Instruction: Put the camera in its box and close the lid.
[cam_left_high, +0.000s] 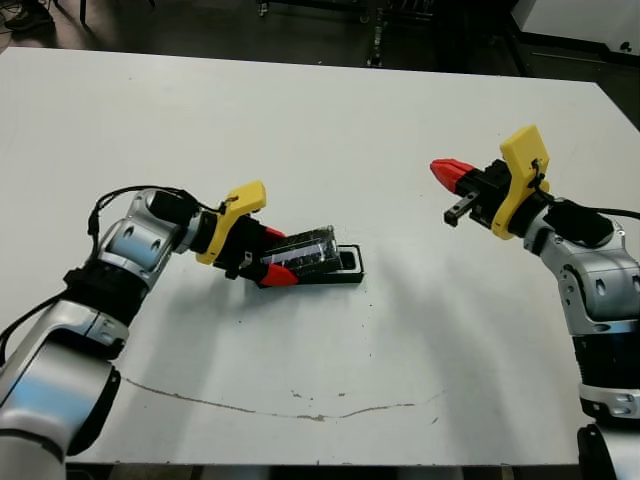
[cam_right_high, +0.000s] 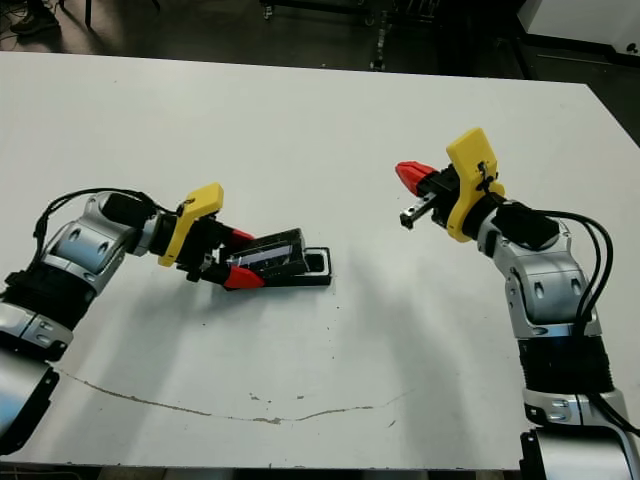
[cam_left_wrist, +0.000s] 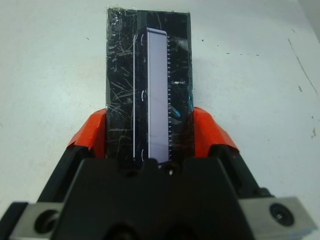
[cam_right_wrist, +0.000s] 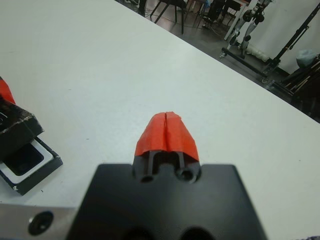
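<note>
From the head views, the left gripper (cam_left_high: 272, 258) is clamped on the lid (cam_left_high: 298, 253), one red finger on each side, and holds it tilted over the box (cam_left_high: 346, 266). The lid's raised end is away from the gripper and its near end is down at the box, which lies flat on the white table (cam_left_high: 330, 130) with its outer end left uncovered. The right gripper (cam_left_high: 452, 170) hangs above the table well apart from the box, carrying nothing.

In the left wrist view the lid (cam_left_wrist: 148, 82) stands straight out between the two red fingers (cam_left_wrist: 91, 135), its black surface scratched and glinting. A pale strip runs along its middle; whether that is a reflection or part of the box beneath is hard to tell.

In the right wrist view the right gripper's red fingertips (cam_right_wrist: 166, 132) are pressed together with nothing between them. Off to one side the open end of the box (cam_right_wrist: 31, 167) shows a white lining around a dark slab, probably the camera (cam_right_wrist: 22, 159), with the lid's edge (cam_right_wrist: 15, 127) above it.
</note>
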